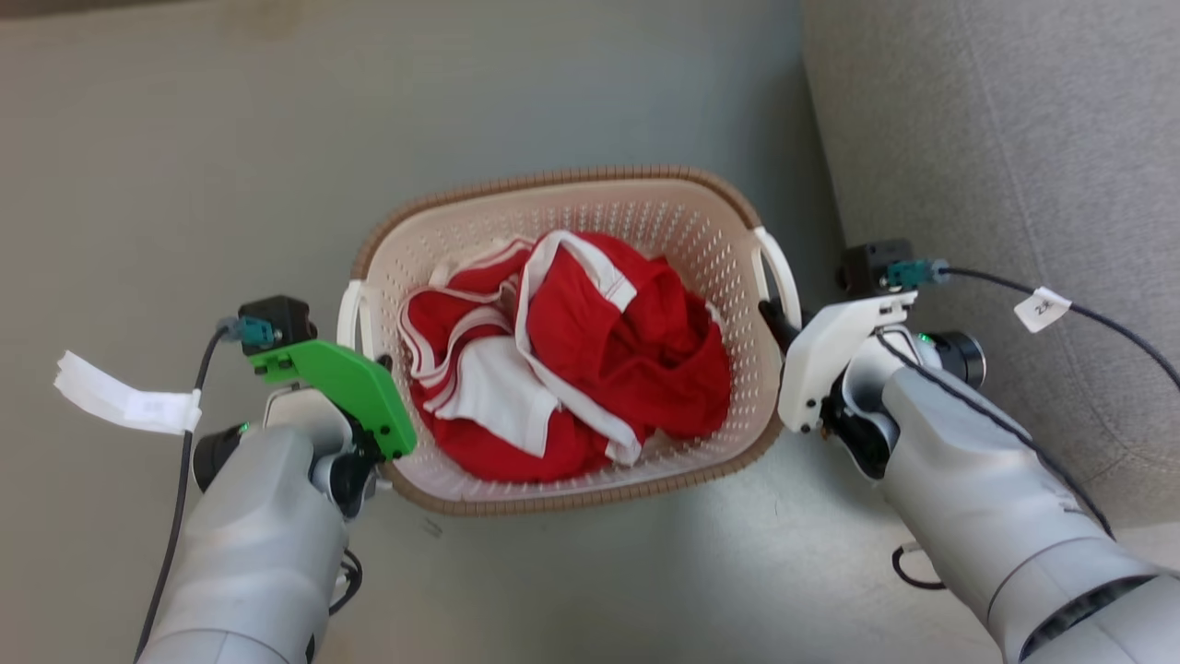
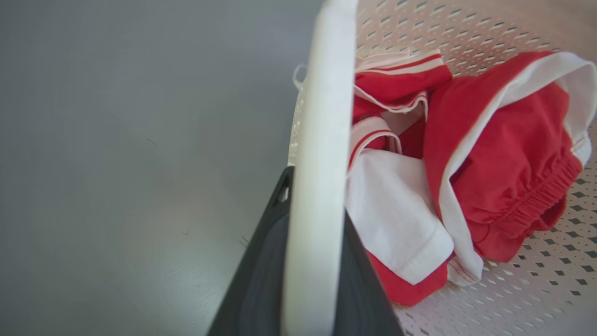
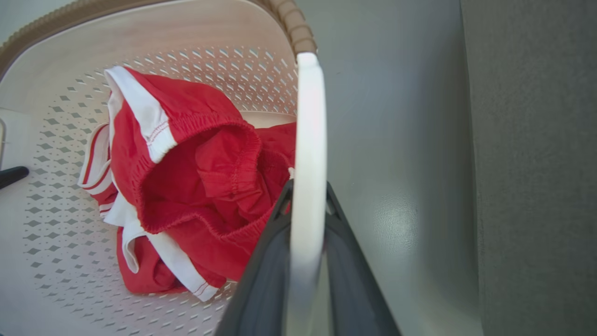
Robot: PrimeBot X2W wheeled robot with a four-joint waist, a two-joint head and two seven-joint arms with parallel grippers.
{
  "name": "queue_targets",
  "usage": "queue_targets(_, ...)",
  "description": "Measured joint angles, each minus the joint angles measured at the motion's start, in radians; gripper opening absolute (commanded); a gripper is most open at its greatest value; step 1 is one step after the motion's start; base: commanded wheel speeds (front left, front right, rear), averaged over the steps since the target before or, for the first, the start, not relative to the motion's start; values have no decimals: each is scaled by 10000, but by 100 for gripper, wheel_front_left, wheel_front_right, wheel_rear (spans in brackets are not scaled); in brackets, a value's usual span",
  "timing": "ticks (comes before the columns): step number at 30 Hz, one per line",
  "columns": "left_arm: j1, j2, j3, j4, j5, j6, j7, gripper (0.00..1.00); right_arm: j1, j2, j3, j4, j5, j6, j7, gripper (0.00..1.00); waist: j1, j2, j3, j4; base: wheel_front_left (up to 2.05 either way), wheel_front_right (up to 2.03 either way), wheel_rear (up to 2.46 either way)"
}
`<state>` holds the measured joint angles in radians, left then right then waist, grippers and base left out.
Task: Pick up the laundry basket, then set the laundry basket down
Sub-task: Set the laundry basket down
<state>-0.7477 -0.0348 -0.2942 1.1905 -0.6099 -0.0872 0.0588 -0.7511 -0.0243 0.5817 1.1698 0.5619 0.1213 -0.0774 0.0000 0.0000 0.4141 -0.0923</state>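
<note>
Laundry basket [image 1: 572, 217] opens upward, long axis left-right; left hand [image 1: 381, 367] and right hand [image 1: 771, 318] each clamp a handle [image 2: 322, 116].

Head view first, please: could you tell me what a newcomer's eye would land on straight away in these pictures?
The red and white clothes heaped in the laundry basket at the centre of the head view stand out most against the grey floor. Next come the two arms flanking it: the left gripper is clamped on the left handle, and the right gripper on the right handle.
</note>
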Motion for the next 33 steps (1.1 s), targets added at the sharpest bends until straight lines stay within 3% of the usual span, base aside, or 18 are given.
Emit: queue_targets(33,-2558,25,-211,-389,589,307,-1847,0,-2534,-426,-111,-265,-357,-481,-1438,0,2,0,4462,399,0,0,0)
